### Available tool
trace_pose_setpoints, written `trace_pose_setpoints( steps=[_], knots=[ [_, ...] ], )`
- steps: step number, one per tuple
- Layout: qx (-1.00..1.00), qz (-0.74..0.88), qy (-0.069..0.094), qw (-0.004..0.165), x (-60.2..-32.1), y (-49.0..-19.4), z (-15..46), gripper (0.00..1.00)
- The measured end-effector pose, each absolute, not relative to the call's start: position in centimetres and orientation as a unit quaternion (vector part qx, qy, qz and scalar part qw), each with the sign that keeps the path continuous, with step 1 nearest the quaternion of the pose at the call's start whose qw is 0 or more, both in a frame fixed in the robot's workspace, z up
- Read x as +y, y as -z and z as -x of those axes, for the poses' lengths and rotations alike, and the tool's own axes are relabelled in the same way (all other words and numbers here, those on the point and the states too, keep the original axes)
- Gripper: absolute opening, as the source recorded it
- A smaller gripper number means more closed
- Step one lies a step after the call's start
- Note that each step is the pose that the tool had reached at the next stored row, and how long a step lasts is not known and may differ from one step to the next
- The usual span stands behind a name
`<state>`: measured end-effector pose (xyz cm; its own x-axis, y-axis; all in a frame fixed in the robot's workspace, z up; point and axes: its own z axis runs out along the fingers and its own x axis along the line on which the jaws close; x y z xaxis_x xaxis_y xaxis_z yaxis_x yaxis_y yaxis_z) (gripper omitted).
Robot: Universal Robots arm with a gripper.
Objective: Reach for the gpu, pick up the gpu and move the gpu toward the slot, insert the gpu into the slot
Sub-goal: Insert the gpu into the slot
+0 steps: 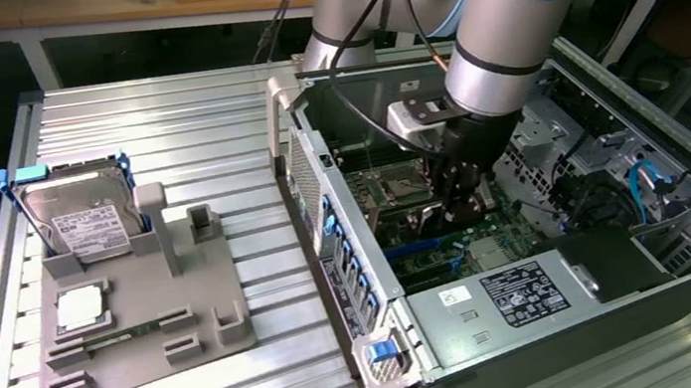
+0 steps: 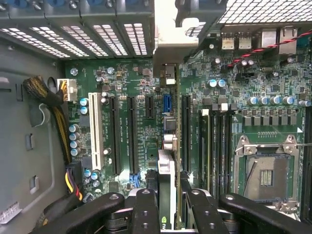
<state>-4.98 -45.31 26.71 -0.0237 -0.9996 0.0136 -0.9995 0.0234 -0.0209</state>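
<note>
One pincer (image 2: 168, 197) gripped the gpu (image 2: 166, 170) edge-on between its fingers, the card held close over the motherboard (image 2: 126, 78).

We record a green motherboard (image 2: 243, 97) carrying 1 white connector (image 2: 96, 131) and the blue slot (image 2: 166, 103). The gpu (image 2: 165, 183) is dark with a silvery bracket. The gripper (image 2: 170, 202) is black. The arm (image 1: 498, 23) is silver-grey with pale blue caps. The hard drive (image 1: 82, 229) is silver with a white label, and the tray (image 1: 206, 303) is grey.
</note>
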Motion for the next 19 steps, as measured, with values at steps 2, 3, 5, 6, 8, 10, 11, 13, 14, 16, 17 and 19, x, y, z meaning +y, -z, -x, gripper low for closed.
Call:
trace_pose_setpoints(
  steps=[2,3,5,6,8,10,11,13,14,16,17,19],
  knots=[
    [0.715,0.699,0.012,0.002,-45.3,-26.7,5.1,0.27],
    [0.715,0.699,0.012,0.002,-45.3,-26.7,5.1,0.27],
    [0.715,0.699,0.012,0.002,-45.3,-26.6,5.2,0.27],
    [0.715,0.699,0.012,0.002,-45.3,-26.6,5.2,0.27],
    [0.715,0.699,0.012,0.003,-45.3,-26.6,5.3,0.27],
    [0.715,0.699,0.012,0.002,-45.4,-26.6,5.5,0.27],
    [0.715,0.699,0.012,0.002,-45.4,-26.6,5.6,0.27],
    [0.715,0.699,0.012,0.002,-45.4,-26.5,5.8,0.27],
    [0.715,0.699,0.012,0.002,-45.4,-26.5,5.9,0.27],
    [0.715,0.699,0.012,0.002,-45.4,-26.5,6.1,0.27],
    [0.715,0.699,0.012,0.002,-45.4,-26.5,6.2,0.27],
    [0.715,0.699,0.012,0.002,-45.4,-26.5,6.5,0.27]
  ],
)
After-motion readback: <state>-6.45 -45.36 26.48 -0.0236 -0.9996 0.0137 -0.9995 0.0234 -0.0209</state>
